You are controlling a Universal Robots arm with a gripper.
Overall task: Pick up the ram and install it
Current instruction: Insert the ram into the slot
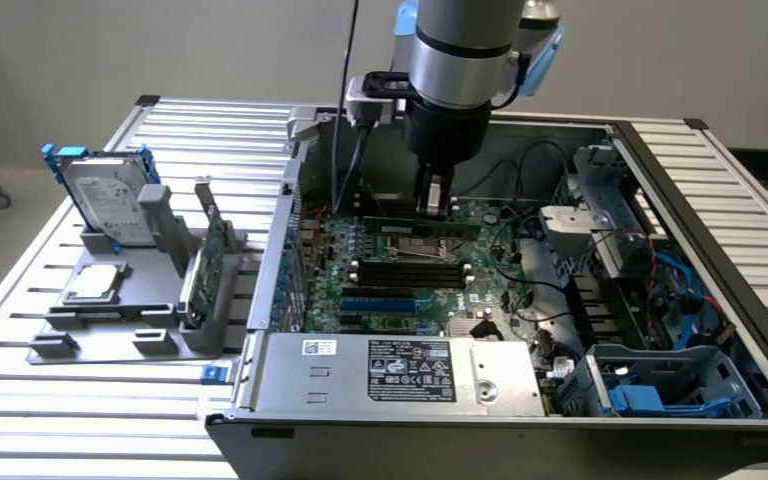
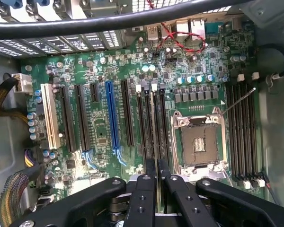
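We see the ram [image 1: 414,226] held on edge inside the open computer case [image 1: 704,330], over the middle of the motherboard [image 1: 398,290]. In the wrist view the ram [image 2: 155,123] reads as a thin pale line. It runs along the bank of memory slots [image 2: 144,123] that lies between the CPU socket [image 2: 199,142] and the blue expansion slot [image 2: 112,118]. We cannot tell whether it already touches a slot. We judge it is carried edge-down and parallel to the slots because that is the only way it can enter one. It looks gripped near mid-length so that a push would reach both ends evenly.

The gripper [image 1: 435,203] is clamped on the ram's upper edge, its two fingers [image 2: 146,189] pinched nearly together with the stick between them. The arm [image 1: 462,50] comes straight down into the case with the wrist vertical, clear of the case walls. A black cable [image 2: 109,21] crosses the wrist view, well apart from the fingers.

Outward from there, the power supply [image 1: 398,372] lies along the case's front edge. The case rests on the slatted worktop [image 1: 37,400]. Toward the worktop's edge at the exterior view's left, a grey fixture [image 1: 104,335] holds a hard drive [image 1: 101,200] and an expansion card [image 1: 213,262] upright, well apart from the gripper.
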